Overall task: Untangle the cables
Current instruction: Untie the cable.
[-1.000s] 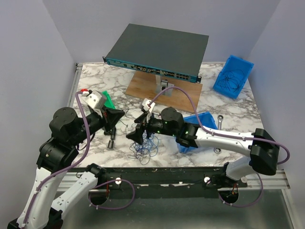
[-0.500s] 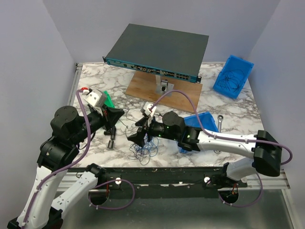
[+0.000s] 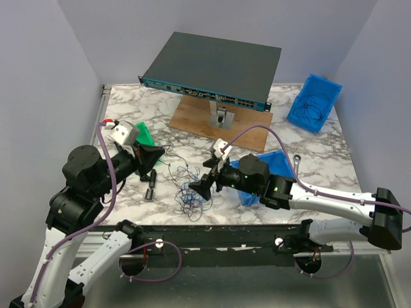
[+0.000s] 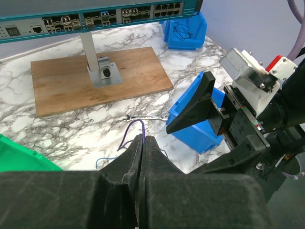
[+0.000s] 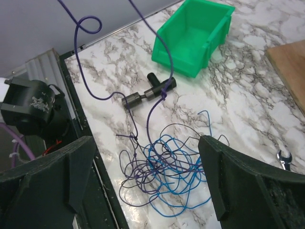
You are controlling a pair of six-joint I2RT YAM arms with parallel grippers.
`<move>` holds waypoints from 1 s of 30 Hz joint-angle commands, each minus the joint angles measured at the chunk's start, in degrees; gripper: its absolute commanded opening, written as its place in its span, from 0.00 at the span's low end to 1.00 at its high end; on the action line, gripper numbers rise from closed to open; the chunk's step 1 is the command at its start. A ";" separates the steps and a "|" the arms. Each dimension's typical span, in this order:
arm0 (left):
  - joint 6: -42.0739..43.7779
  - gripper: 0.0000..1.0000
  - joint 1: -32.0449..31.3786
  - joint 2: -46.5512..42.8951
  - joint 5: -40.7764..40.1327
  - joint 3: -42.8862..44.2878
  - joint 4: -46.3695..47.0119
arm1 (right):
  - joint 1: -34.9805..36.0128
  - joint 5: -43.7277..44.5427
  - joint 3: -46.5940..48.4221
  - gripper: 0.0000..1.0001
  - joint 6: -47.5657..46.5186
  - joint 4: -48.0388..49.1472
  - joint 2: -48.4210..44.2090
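Observation:
The cables point(image 3: 192, 197) lie as a loose tangle of thin blue, purple and dark wires point(image 5: 174, 167) near the table's front edge. My left gripper point(image 3: 153, 158) hangs above and to the left of the tangle, shut on one purple strand point(image 4: 137, 128) that rises from between its jaws point(image 4: 143, 139). That strand point(image 5: 162, 71) runs from the heap up out of the right wrist view. My right gripper point(image 3: 204, 185) stands open just right of the tangle, and its fingers point(image 5: 81, 162) point left, well above the table, without touching the heap.
A network switch point(image 3: 212, 64) stands on a wooden board point(image 3: 192, 117) at the back. A green bin point(image 3: 146, 133) is by the left gripper, with a blue bin point(image 3: 273, 160) under the right arm and another holding wires point(image 3: 314, 102) far right. Black connectors point(image 5: 147, 91) and a wrench point(image 3: 297, 157) lie on the marble.
My right gripper has drawn back a little to the right, and its jaws are still wide open. The left gripper has shifted slightly left, still shut on the purple strand.

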 commanded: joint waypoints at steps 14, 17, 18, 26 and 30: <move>-4.32 0.00 -0.24 2.80 4.88 -0.67 3.41 | 6.57 8.88 8.97 0.98 4.48 8.02 14.90; -4.33 0.00 -0.24 2.89 5.09 -0.97 3.55 | 6.81 11.31 7.16 0.96 5.82 11.89 14.88; -4.33 0.00 -0.24 2.87 5.21 -1.18 3.72 | 6.87 11.27 7.05 0.95 5.72 12.42 14.92; -4.49 0.00 -0.24 3.72 4.52 -2.15 4.44 | 7.06 12.12 6.59 0.69 4.96 12.96 14.42; -5.19 0.00 -0.24 4.09 4.69 -2.71 5.27 | 7.01 12.30 7.10 0.54 5.19 12.60 14.79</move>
